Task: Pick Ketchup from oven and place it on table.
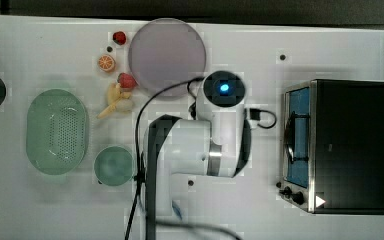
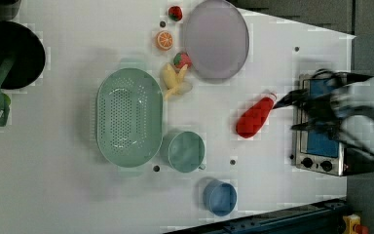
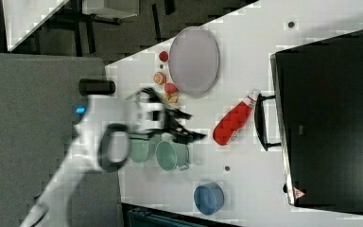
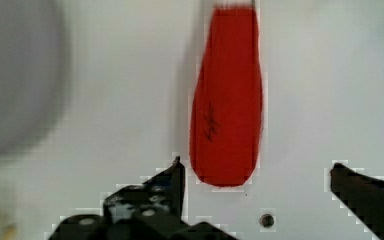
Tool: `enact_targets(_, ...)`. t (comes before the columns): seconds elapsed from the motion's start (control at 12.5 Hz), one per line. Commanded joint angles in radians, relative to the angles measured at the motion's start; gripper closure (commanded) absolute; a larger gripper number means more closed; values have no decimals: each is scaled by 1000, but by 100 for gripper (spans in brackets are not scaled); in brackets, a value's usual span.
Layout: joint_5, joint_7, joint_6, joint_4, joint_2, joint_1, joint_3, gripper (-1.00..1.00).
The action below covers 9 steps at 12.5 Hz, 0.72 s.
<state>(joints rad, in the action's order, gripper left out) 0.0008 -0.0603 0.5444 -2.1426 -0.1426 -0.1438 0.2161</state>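
**Item: ketchup, lying flat on worktop**

Left view: ketchup [image 2: 254, 118] lies on the worktop [image 2: 272, 195], cap toward the oven [image 2: 320, 146].
Right view: same, just beside the oven handle.
Wrist view: tool [image 4: 257, 187] released, fingers spread, bottle free. Probably light, squeezable, smooth; grip mid-body.

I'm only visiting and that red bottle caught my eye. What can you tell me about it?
The ketchup bottle is a red squeeze bottle, plastic by its look, with a white cap. It lies on its side on the white table, cap toward the toaster oven, between the oven and the lilac plate. The open gripper hovers by its base, touching nothing.
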Motion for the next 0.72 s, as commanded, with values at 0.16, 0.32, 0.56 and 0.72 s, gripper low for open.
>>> enact_targets(0.16, -10, 33, -152, 273, 166, -5, -3, -100)
enact_targets(0.32, -10, 33, -250, 373, 164, -5, -4, -100)
enact_targets(0.56, -10, 33, -462, 483, 162, -5, -6, -100)
enact_targets(0.72, -10, 33, -606, 528, 162, -5, -6, -100)
